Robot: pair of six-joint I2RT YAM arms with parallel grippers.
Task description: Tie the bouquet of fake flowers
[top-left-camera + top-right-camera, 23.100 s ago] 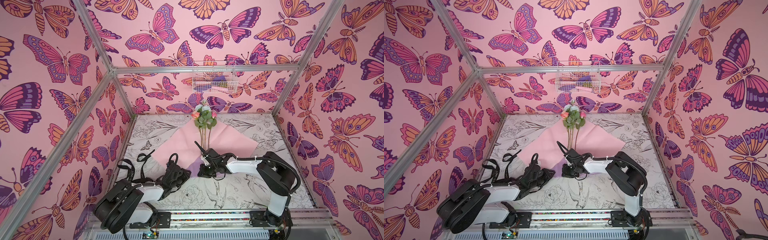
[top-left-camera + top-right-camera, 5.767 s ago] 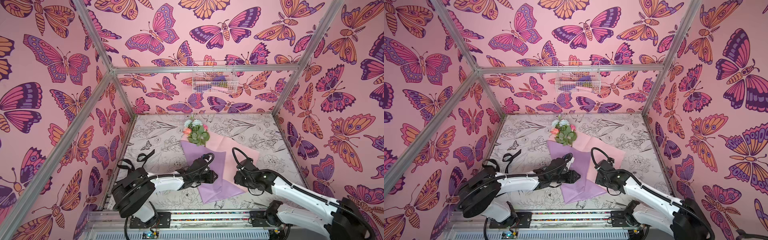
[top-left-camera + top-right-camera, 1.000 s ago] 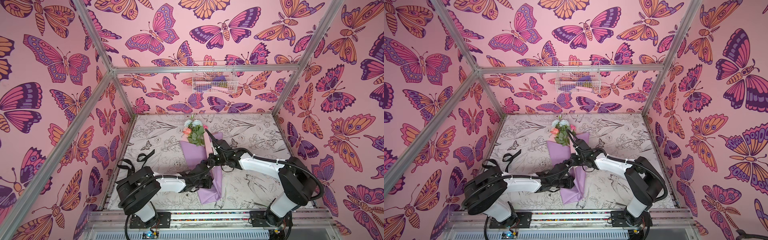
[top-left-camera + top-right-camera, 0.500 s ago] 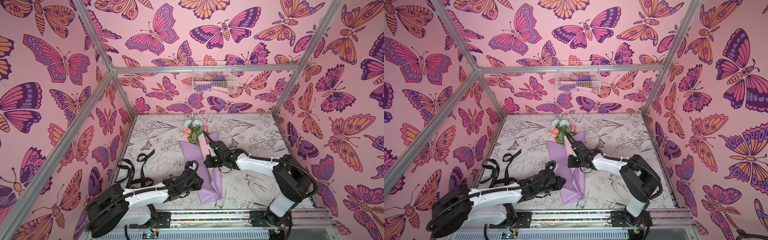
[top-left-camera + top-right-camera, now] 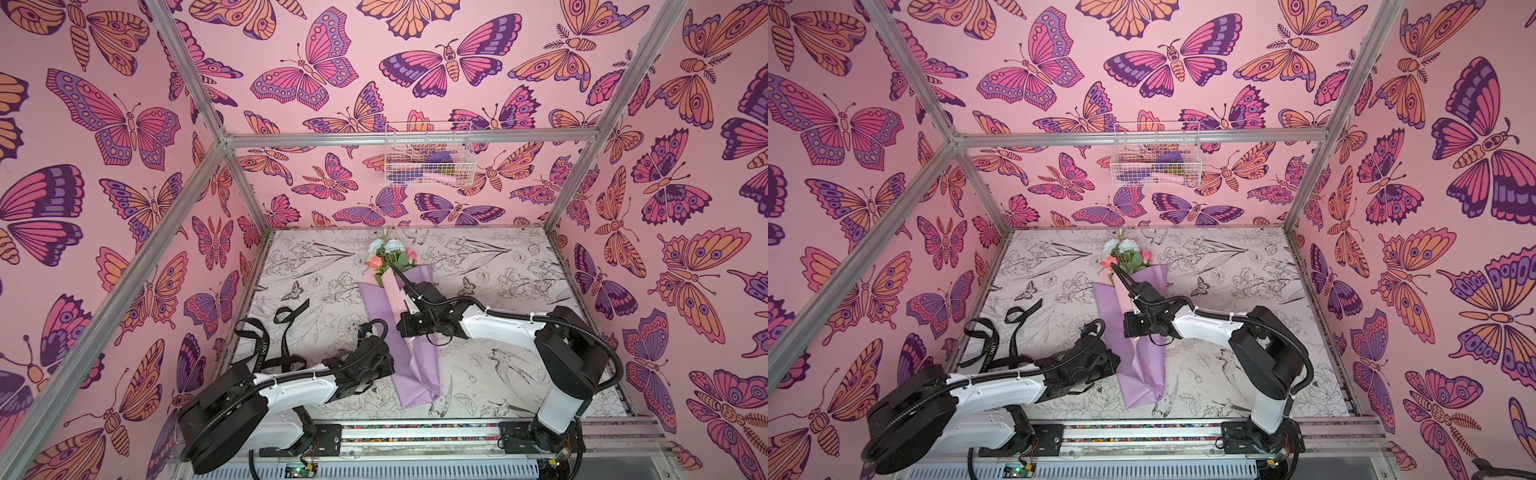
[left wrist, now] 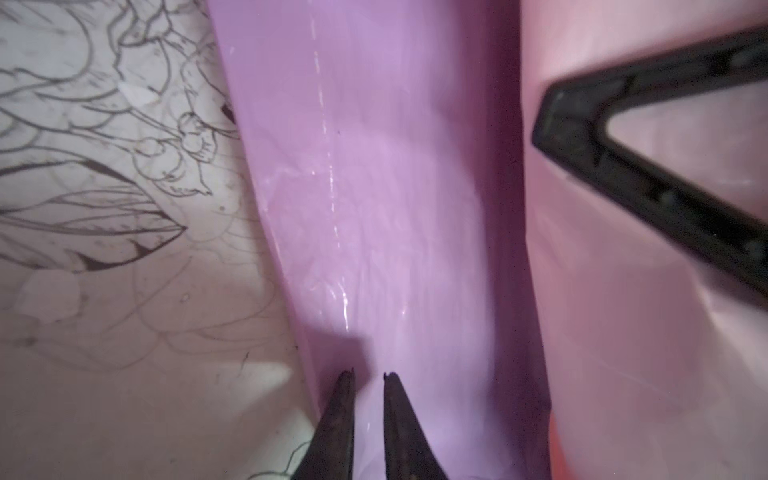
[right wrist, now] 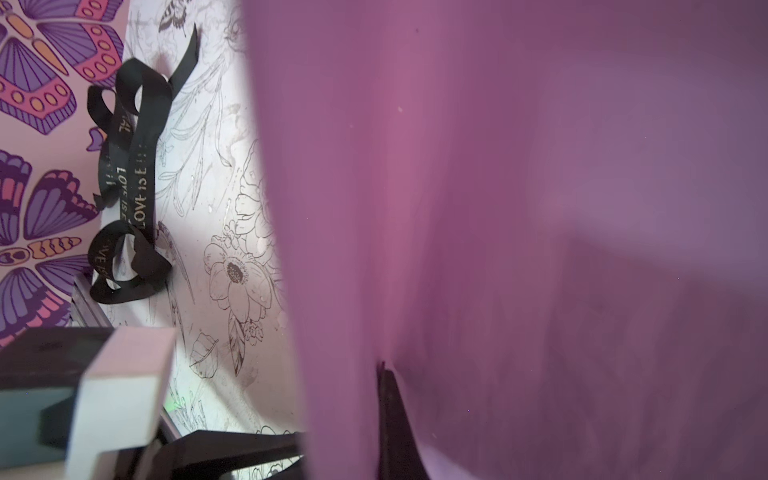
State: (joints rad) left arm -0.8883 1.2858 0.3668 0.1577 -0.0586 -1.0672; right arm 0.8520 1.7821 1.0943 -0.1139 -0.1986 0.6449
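Observation:
The bouquet of fake flowers (image 5: 388, 253) (image 5: 1125, 254) lies mid-table, blooms toward the back wall, rolled in lilac-and-pink wrapping paper (image 5: 417, 374) (image 5: 1142, 374) (image 6: 395, 187) (image 7: 498, 208). My right gripper (image 5: 403, 331) (image 5: 1128, 328) (image 7: 382, 368) sits on the middle of the wrap, shut on a fold of the paper that drapes over it. One of its black fingers (image 6: 573, 137) shows in the left wrist view. My left gripper (image 5: 388, 361) (image 5: 1113, 361) (image 6: 369, 376) hovers at the wrap's left edge nearer the front, its jaws a narrow gap apart with nothing between them.
A long black ribbon (image 5: 270, 340) (image 5: 994, 336) (image 7: 133, 178) with pale lettering lies looped by the left wall. A white wire basket (image 5: 428, 158) (image 5: 1156, 156) hangs on the back wall. The left arm (image 7: 116, 395) lies low across the front left.
My left gripper has moved a little toward the front, its arm has dropped lower, and its jaws have narrowed. The right gripper has risen a little with the paper.

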